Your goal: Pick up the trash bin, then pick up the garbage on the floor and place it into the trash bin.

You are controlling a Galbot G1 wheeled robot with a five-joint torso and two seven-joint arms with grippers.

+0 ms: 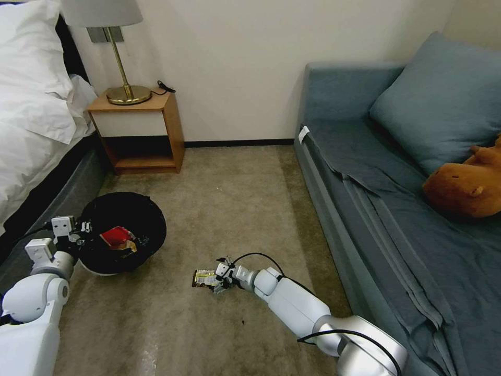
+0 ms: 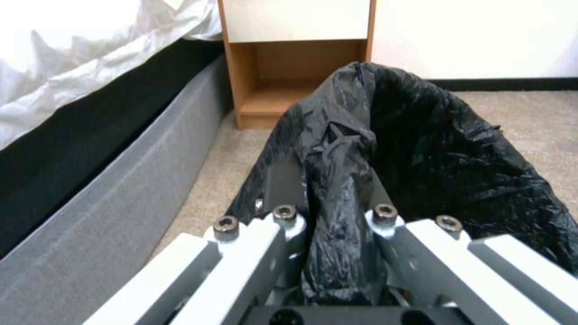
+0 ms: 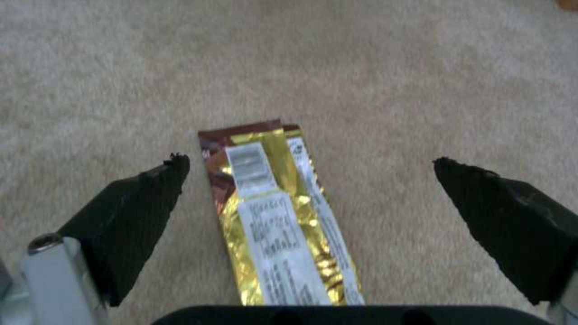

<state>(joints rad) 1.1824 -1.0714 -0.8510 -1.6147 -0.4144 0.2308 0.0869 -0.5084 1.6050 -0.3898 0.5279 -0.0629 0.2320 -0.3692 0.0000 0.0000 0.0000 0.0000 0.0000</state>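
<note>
I see the flat dark-and-gold foil snack wrapper (image 3: 280,216) lying flat on the beige carpet (image 1: 224,209), white label side up, to the right of the bin. My right gripper (image 1: 215,282) sits low over it, black fingertips (image 3: 129,216) spread wide on either side of the wrapper, not touching it as far as I can tell. Left of that, the low round trash bin lined with crinkly black plastic (image 1: 122,230) holds a crumpled red-and-white wrapper (image 1: 119,239). My left gripper (image 1: 78,232) is clamped on the bin's left rim, a bunched fold of bag pinched between its fingers (image 2: 283,216). Bed with white bedding (image 1: 31,104) is just left of the bin. Wooden nightstand (image 1: 138,130) with brass lamp (image 1: 122,62) stands behind the bin. Blue-grey sofa (image 1: 396,209) lies well right of the bin, brown plush animal (image 1: 464,188) on it.
</note>
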